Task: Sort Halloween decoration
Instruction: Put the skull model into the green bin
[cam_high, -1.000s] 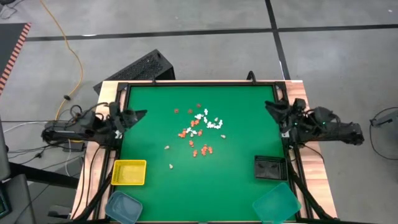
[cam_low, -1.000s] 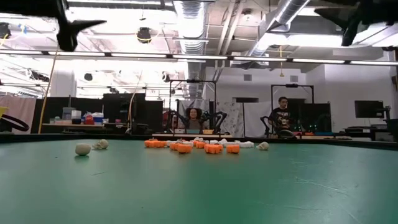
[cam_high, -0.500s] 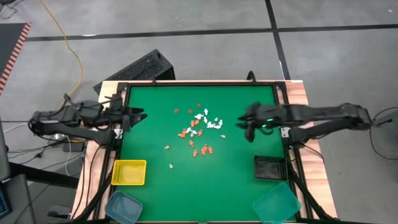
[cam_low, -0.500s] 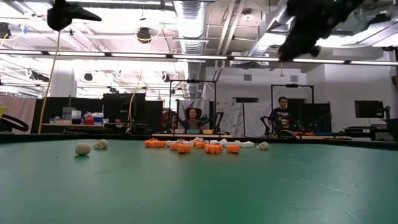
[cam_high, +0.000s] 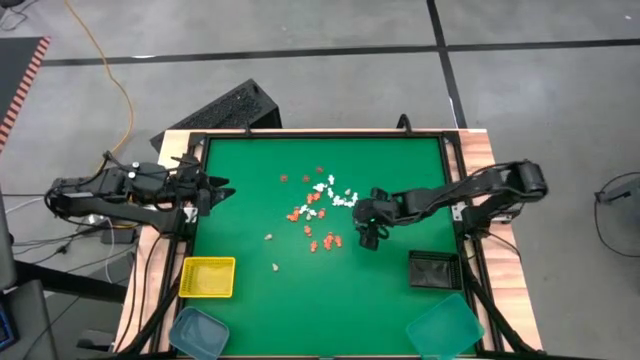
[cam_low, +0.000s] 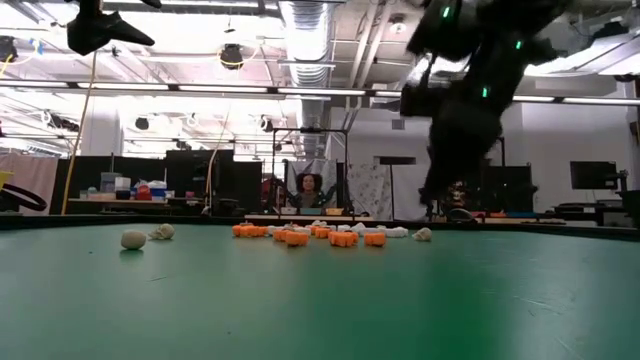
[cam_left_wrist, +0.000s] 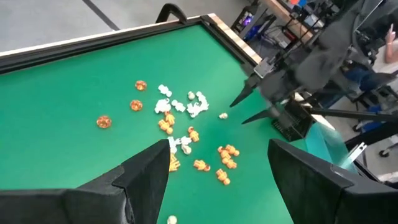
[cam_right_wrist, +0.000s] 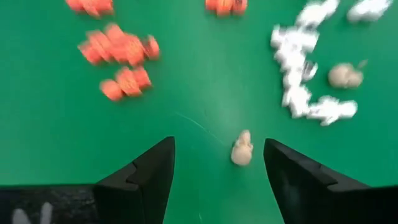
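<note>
The Halloween decoration is a scatter of tiny orange trinkets (cam_high: 310, 212) and white or cream trinkets (cam_high: 338, 195) lying on the green table mat near its middle. My right gripper (cam_high: 368, 232) is open and hangs low over the right side of the scatter, pointing down. In the right wrist view its fingers (cam_right_wrist: 219, 144) stand on either side of one cream trinket (cam_right_wrist: 241, 149) without touching it, with orange pieces (cam_right_wrist: 118, 50) and white pieces (cam_right_wrist: 305, 81) beyond. My left gripper (cam_high: 222, 189) is open and empty, high over the table's left edge.
A yellow tray (cam_high: 208, 277) and a teal tray (cam_high: 197, 332) stand at the near left. A black tray (cam_high: 434, 269) and another teal tray (cam_high: 444, 328) stand at the near right. People stand in the room beyond the table (cam_low: 455, 185).
My right gripper has swung from the table's right edge toward the middle and come down over the right side of the trinket scatter, tipping to point down. The trinkets have not moved.
</note>
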